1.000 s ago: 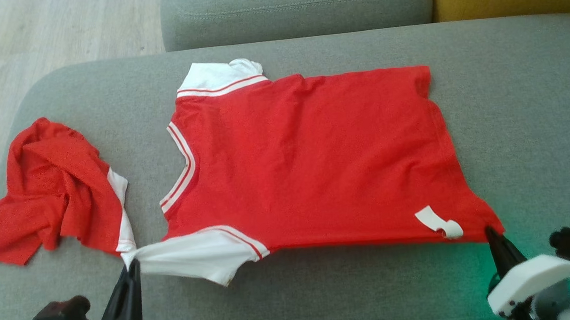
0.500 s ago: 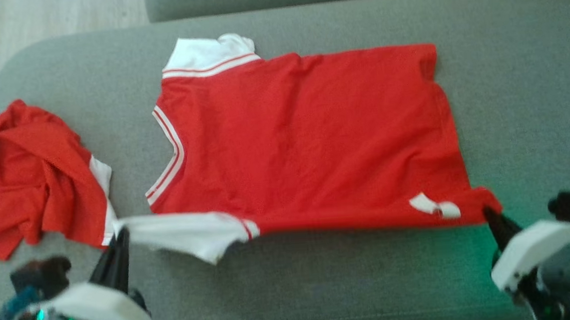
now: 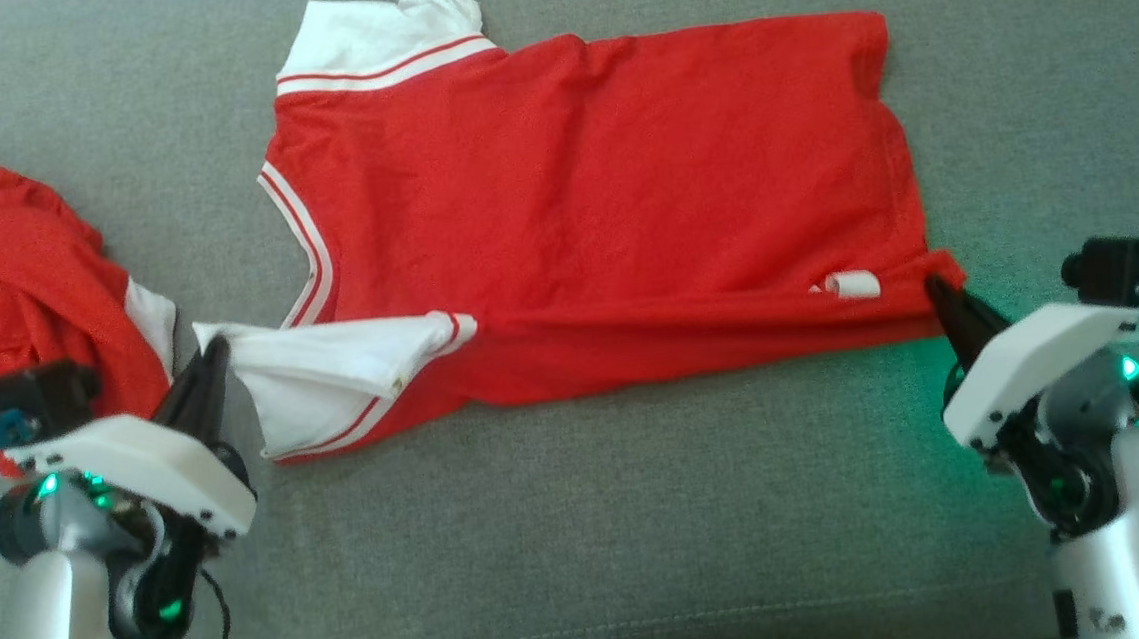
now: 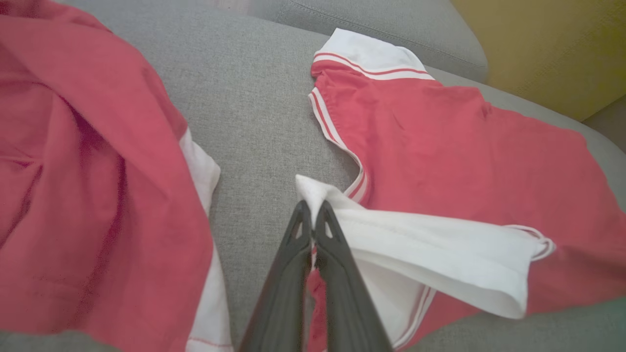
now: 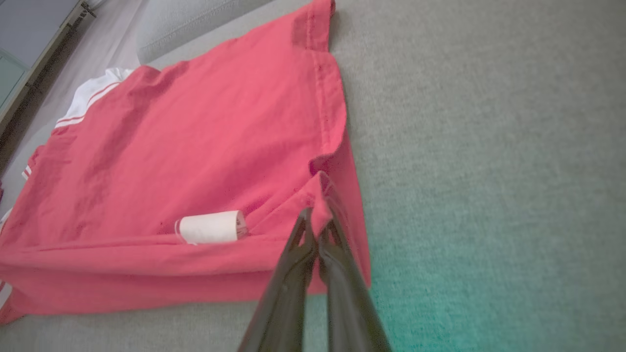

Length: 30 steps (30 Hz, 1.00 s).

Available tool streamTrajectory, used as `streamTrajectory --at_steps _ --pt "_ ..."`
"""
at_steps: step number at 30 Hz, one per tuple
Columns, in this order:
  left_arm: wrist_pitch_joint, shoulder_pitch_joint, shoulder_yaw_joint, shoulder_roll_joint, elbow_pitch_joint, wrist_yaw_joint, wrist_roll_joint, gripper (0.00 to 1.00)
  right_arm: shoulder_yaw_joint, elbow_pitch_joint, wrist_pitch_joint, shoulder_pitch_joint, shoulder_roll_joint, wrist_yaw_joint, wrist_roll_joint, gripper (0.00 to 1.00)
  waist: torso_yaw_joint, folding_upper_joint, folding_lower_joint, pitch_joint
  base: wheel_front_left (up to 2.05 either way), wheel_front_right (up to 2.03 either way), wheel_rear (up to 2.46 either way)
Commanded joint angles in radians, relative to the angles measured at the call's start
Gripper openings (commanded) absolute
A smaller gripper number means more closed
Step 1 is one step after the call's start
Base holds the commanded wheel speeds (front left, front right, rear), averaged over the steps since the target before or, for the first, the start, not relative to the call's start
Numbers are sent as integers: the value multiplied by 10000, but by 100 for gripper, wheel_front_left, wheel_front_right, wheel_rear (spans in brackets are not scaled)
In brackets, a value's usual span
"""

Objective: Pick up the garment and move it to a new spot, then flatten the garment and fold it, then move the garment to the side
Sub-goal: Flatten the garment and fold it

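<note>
Grey woven sofa upholstery (image 3: 586, 559) serves as the work surface. On it a red short-sleeved jersey shirt (image 3: 600, 187), trimmed with white, red-striped sleeves and neckline, is spread nearly flat, collar toward the robot's left and hem toward its right. The near edge is lifted and turned toward the far edge, so the fold is judged to be under way.

The left gripper (image 3: 214, 356) is clamped tight on the tip of the near white sleeve (image 3: 332, 361). The right gripper (image 3: 933, 286) is clamped tight on the near hem corner, just beside a rolled white label (image 3: 853, 285). The shirt body thus lies ahead of both grippers and between them, its far half resting on the cushion.

For a clean fold, both corners should be carried across at equal height and pace. The edge should be kept taut between them and laid along the middle of the shirt before any release. The doubled-under sleeve may need tucking in. A crumpled red-and-white cloth (image 3: 5, 269) lies just beside the left arm and should not be snagged.
</note>
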Motion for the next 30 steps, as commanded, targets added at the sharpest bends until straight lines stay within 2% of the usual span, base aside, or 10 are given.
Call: streamTrajectory --at_steps 1,3,4,5,8,9,14,18,24,30 --pt "-37 -462 448 389 -190 -34 -74 0 258 -318 -151 -439 -68 -9 -48 0 -6 0 0 57 0 0 0" --pt "-55 -730 399 409 115 -104 -205 0 353 -234 -438 -642 -68 -9 -16 0 -14 0 0 106 0 0 0" --pt "-100 -833 366 436 247 -129 -214 47 437 -208 -605 -719 -68 -9 -66 80 -22 0 0 122 0 0 0" --pt "-175 -918 359 438 367 -139 -222 100 514 -203 -830 -785 -67 -9 -60 100 -29 0 0 139 0 0 0" --pt "-637 -1066 374 406 578 -110 -115 100 693 -218 -1608 -867 -67 -9 -142 100 -37 0 0 174 0 0 0" --pt "-1141 -1097 393 353 620 -42 36 100 824 -300 -2247 -855 -67 -9 -291 100 -38 0 0 208 0 0 0" --pt "-3041 -1012 364 319 363 273 870 100 1257 -628 -4113 -702 -328 -9 -1072 100 -44 0 0 231 0 0 0" --pt "-4277 -649 248 153 -46 602 1446 100 1554 -906 -5295 -409 -516 -9 -1568 100 -53 0 0 105 0 0 0" --pt "-4819 260 16 -167 -777 870 1916 100 1638 -1344 -5867 418 -479 -9 -1863 100 -63 0 0 -205 0 0 0" --pt "-4927 1197 -1 -423 -1238 1032 1992 100 1563 -1754 -5845 1390 -330 -9 -1879 100 -112 0 0 -514 0 0 0"
